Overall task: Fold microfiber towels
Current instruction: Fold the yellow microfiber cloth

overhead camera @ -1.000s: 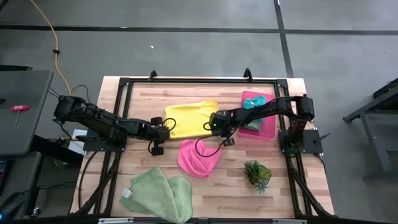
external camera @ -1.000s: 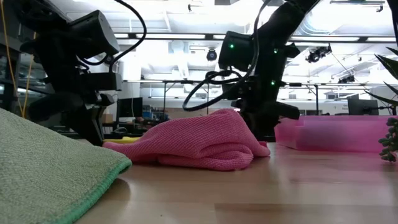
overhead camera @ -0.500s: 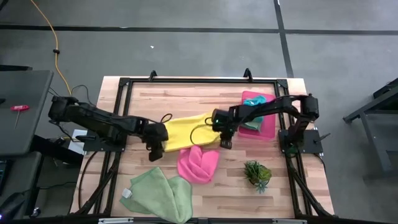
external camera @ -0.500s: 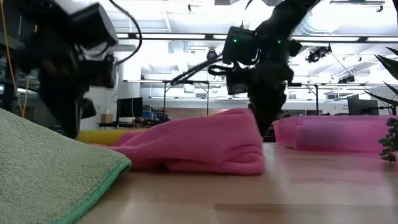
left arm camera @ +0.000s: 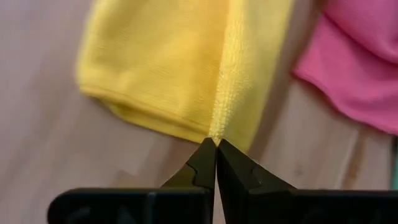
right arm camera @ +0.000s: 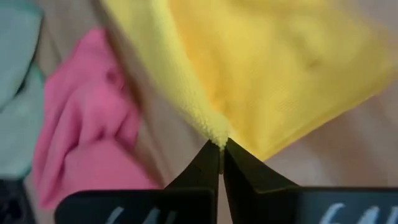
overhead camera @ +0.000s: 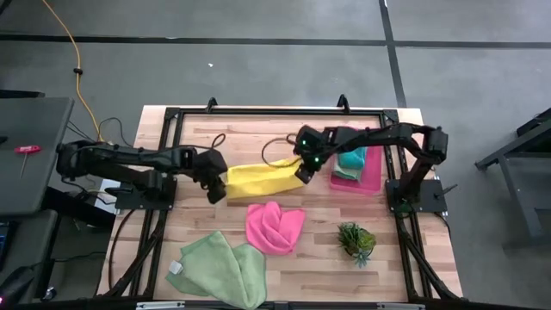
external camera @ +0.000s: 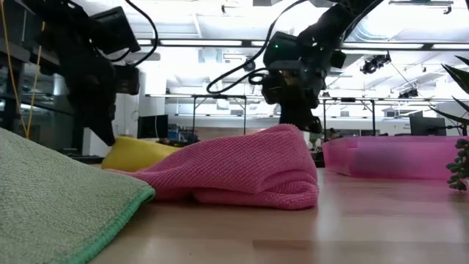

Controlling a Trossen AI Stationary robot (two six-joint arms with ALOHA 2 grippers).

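Jaws of both grippers are clamped together on the yellow towel (overhead camera: 262, 178), each pinching a thin fold of its edge: the left gripper (overhead camera: 218, 191) at one end, the right gripper (overhead camera: 300, 173) at the other, so the cloth hangs stretched between the two pairs of jaws. From the left wrist camera the fabric (left arm camera: 186, 68) fans out just ahead of the jaw tips; the right wrist camera shows the same, with the pink towel (right arm camera: 87, 137) beyond and to one side. That pink towel (overhead camera: 274, 226) lies bunched on the worktop (overhead camera: 310, 267), near both pairs of jaws on the side facing the green towel (overhead camera: 222, 269).

To fold well, I judge that both pairs of jaws should travel together at the same height and pace, keeping the held edge taut and straight, then lay it down squarely on the opposite edge. Uneven travel would skew the fold. Only a small pinch is held, so a sharp tug might pull it free.
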